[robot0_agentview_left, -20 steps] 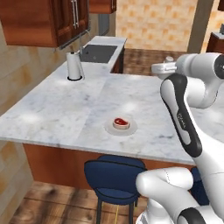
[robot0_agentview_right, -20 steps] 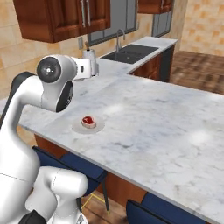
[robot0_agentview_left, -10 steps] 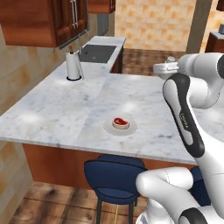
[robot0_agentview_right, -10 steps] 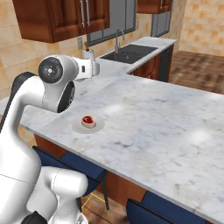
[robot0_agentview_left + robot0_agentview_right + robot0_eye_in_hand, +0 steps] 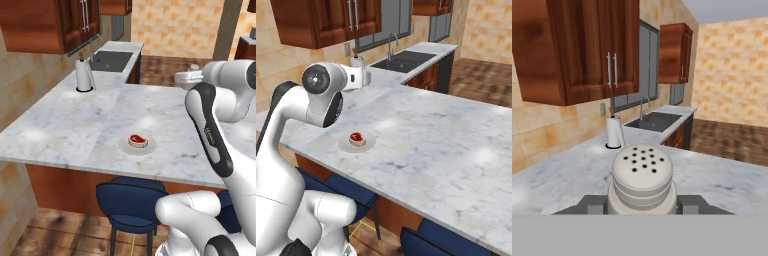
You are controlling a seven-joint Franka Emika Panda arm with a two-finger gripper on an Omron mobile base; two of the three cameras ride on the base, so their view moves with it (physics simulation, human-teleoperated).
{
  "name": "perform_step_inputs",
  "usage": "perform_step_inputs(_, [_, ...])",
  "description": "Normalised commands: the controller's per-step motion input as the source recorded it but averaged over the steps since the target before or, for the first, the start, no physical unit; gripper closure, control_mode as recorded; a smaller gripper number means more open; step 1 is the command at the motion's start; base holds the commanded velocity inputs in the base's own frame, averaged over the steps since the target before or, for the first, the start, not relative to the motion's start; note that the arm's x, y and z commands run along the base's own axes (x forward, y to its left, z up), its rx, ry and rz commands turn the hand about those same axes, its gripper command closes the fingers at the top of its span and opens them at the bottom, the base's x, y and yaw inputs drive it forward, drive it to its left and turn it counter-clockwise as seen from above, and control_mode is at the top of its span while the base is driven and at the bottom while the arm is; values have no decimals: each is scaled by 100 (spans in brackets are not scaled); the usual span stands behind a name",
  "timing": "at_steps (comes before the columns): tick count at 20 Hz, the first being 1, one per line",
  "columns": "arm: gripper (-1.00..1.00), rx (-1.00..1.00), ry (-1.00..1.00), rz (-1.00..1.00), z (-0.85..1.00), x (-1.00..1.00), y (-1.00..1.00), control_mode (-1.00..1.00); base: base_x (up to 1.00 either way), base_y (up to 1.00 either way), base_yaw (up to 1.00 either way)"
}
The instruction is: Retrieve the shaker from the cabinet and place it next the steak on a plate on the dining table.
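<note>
Close in the hand view stands the shaker (image 5: 642, 177), pale grey with a holed, rounded cap, and my gripper (image 5: 642, 204) is shut on it, a dark finger on each side. The hand (image 5: 181, 78) hangs high above the dining table (image 5: 65, 125), whose top is white-grey marble. It is nearer my base than the steak (image 5: 137, 140). That steak lies on a white plate (image 5: 150, 146) near the table's front edge. From the right base view the steak (image 5: 356, 137) and plate (image 5: 369, 144) sit below my hand (image 5: 366, 78). The cabinet is in view.
A tall white paper-towel roll (image 5: 84, 75) stands at the back of the counter beside a sink (image 5: 111, 61) with a tap. Wooden wall cupboards with metal handles (image 5: 612, 70) hang above. Dark blue stools (image 5: 131, 197) stand under the table's front edge.
</note>
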Motion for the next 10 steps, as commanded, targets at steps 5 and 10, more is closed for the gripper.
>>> perform_step_inputs(5, [100,6,2,17,-15,68,-21,-100,0,0,0])
perform_step_inputs(10, [100,2,2,29,-20,41,-29,-100,0,0,0])
